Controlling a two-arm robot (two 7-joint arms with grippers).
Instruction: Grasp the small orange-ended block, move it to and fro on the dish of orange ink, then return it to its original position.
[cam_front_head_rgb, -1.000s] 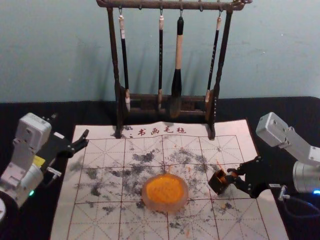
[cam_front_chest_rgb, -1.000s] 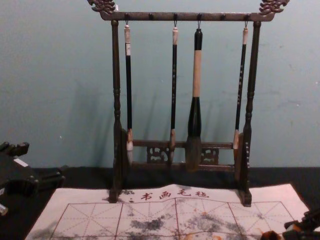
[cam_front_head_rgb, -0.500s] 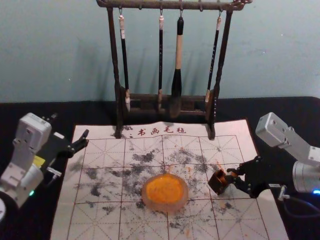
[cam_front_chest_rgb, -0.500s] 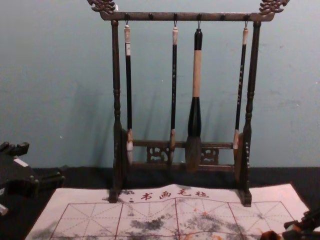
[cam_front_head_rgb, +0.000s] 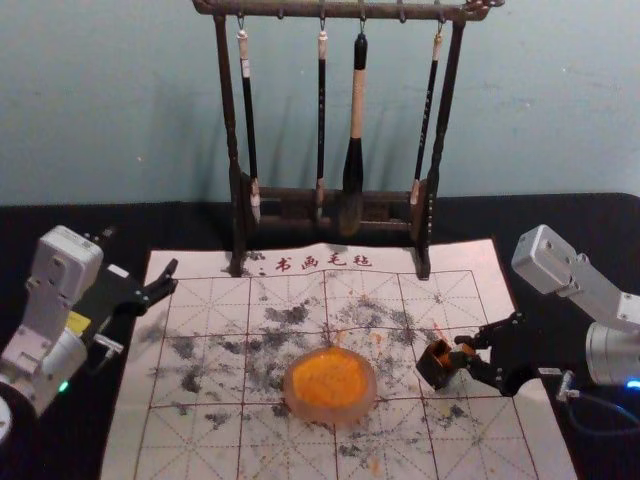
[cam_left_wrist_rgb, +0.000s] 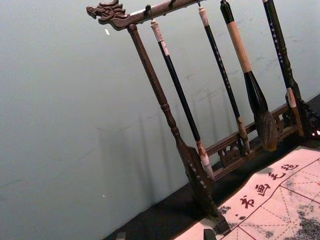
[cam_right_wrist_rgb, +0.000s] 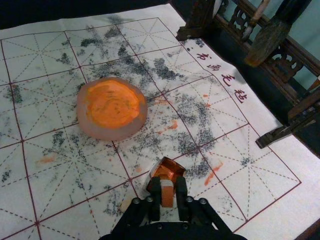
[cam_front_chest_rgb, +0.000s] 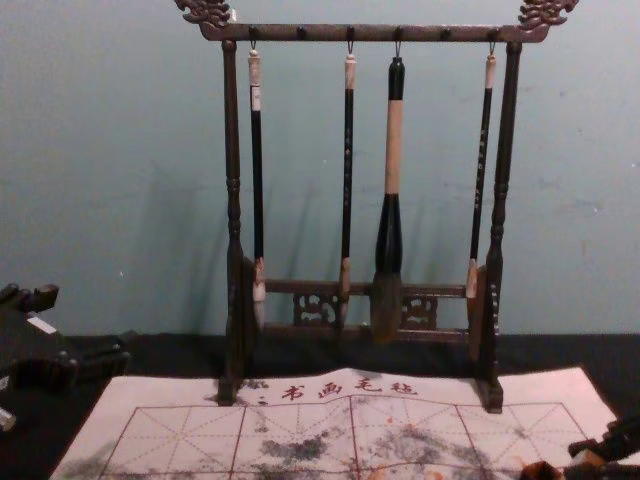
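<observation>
Right gripper: block in grip

Fingertips pinch the small orange-ended block between them. Open box just beyond the tips. Dish of orange ink to the gripper's left, apart. Left gripper parked, fingers wide, by the mat's left edge.

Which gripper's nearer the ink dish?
Right: the right gripper holds the block right of the dish; the left gripper is farther off, left and beyond.
</observation>
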